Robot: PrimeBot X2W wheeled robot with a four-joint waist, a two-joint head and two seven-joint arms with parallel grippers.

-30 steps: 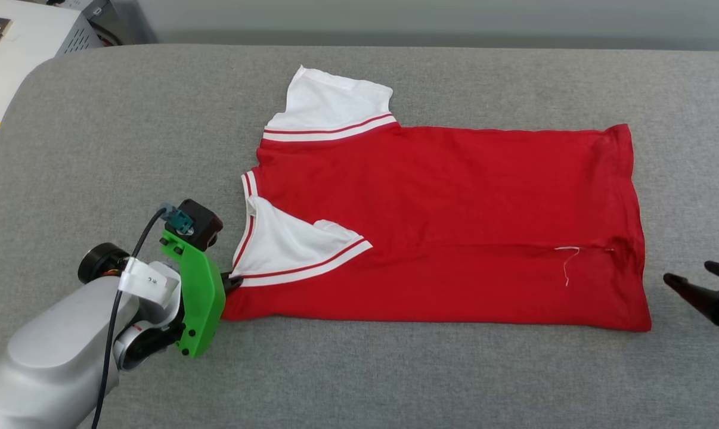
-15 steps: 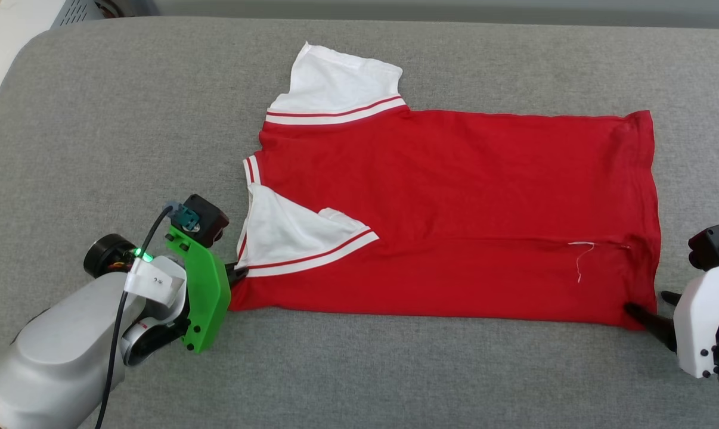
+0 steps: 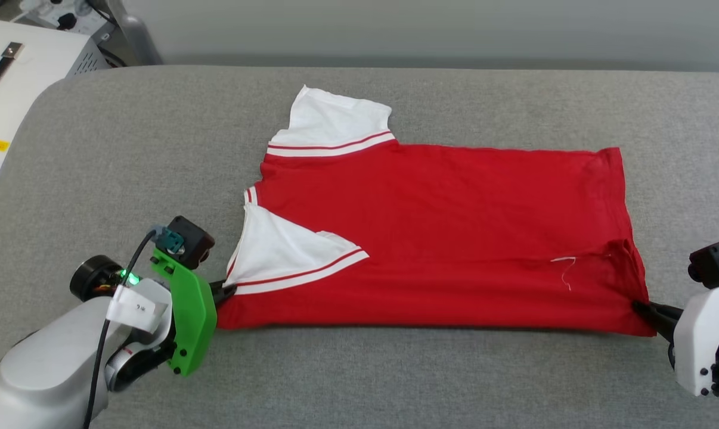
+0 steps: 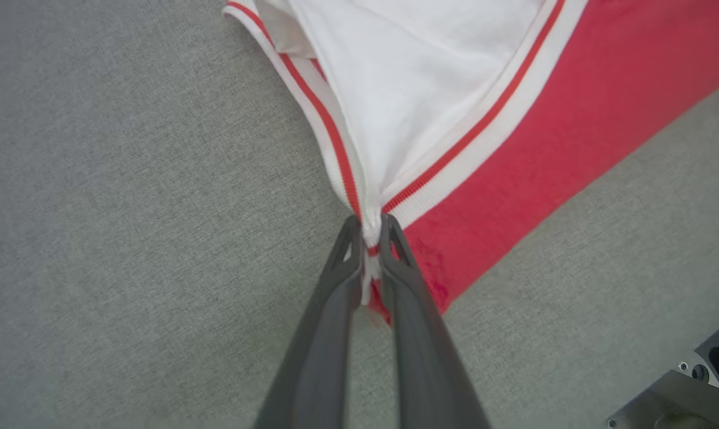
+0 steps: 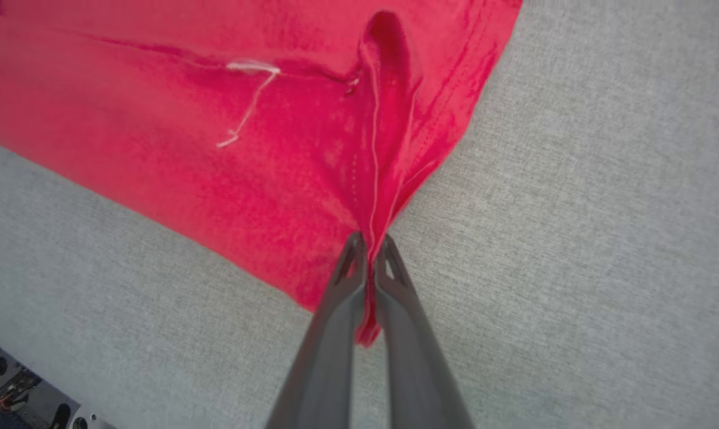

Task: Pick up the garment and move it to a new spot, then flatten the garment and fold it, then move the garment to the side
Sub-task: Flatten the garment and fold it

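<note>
The right gripper (image 3: 638,306) had just pinched the near right corner of the garment (image 3: 443,220) (left gripper (image 3: 225,290) already clamped near left), likely readying the fold.

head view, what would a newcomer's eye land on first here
The red garment lies spread flat across the grey padded surface, bright against it, with one white sleeve folded over its near left part. The left claw is shut on its near left corner and the right claw is shut on its near right corner, where the cloth puckers.
</note>
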